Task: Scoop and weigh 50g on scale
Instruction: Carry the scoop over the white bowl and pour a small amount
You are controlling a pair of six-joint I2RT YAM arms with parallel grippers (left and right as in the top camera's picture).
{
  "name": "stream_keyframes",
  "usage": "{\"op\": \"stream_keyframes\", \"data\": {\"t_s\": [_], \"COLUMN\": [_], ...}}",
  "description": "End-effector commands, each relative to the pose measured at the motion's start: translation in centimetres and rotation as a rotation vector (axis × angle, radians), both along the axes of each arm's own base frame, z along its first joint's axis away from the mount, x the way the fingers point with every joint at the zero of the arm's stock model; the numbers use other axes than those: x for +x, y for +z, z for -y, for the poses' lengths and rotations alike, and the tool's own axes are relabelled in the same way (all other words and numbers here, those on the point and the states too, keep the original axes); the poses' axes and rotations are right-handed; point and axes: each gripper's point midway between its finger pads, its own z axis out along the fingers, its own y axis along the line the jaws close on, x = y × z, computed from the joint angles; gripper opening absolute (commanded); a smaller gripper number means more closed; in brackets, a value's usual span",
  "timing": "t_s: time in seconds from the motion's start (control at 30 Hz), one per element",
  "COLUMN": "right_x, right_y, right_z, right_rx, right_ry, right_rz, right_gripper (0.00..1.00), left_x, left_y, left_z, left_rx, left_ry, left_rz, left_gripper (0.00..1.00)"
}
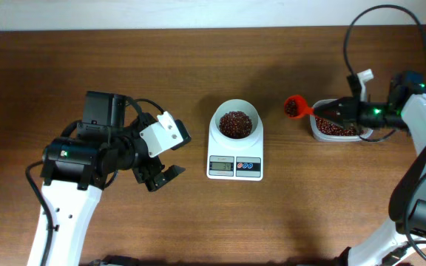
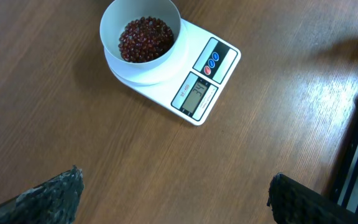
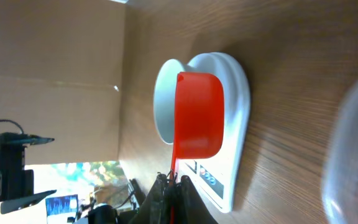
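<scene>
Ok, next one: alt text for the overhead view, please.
A white scale carries a bowl of red-brown beans. The right pincer holds an orange scoop between the scale and a clear tub of beans; the left pincer hangs open on the scale's other side.

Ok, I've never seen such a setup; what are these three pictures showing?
Two white robot arms work at a brown wooden table. One picture looks down from above; the other two come from cameras on each wrist. In the middle sits a small white digital scale carrying a round white bowl of small red-brown beans. At the right is a clear plastic tub holding more beans. The right end effector is shut on the handle of an orange plastic scoop, between tub and scale. The left end effector is open and holds nothing.
</scene>
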Motion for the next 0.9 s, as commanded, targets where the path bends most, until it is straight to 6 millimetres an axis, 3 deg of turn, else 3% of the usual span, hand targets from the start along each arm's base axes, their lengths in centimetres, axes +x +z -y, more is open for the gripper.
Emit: {"op": "stream_keyframes", "data": {"t_s": [0.0,0.07,0.37,0.43,0.7,0.77,0.83,0.87], "right_x": [-0.4,-0.5,-0.5,-0.4,1.2,0.6,1.4,1.3], "right_y": [0.6,1.0,1.1,0.2,-2.2,0.3,-2.3,-1.9], "right_z": [-3.1,-5.0,-9.9,-10.7,-11.2,-12.5,-11.2,-11.4], "right_rx": [0.061,0.083,0.076,0.010,-0.197,-0.047,-0.200,-0.179], "right_ry": [0.072,0.117,0.235,0.262,0.320,0.370,0.301,0.305], "right_rz": [0.012,0.028,0.090,0.117,0.280,0.388,0.256,0.263], "right_gripper": [0.04,0.04,0.04,0.04,0.04,0.04,0.04,0.04], "left_x": [0.1,0.1,0.1,0.1,0.1,0.1,0.1,0.1], "left_y": [0.6,0.6,0.6,0.6,0.6,0.6,0.6,0.6], "left_z": [0.0,0.0,0.0,0.0,0.0,0.0,0.0,0.0], "left_rx": [-0.007,-0.007,-0.007,-0.007,-0.007,-0.007,-0.007,-0.007], "left_ry": [-0.003,-0.003,-0.003,-0.003,-0.003,-0.003,-0.003,-0.003], "left_rz": [0.019,0.019,0.019,0.019,0.019,0.019,0.019,0.019], "left_gripper": [0.99,0.99,0.99,0.99,0.99,0.99,0.99,0.99]}}
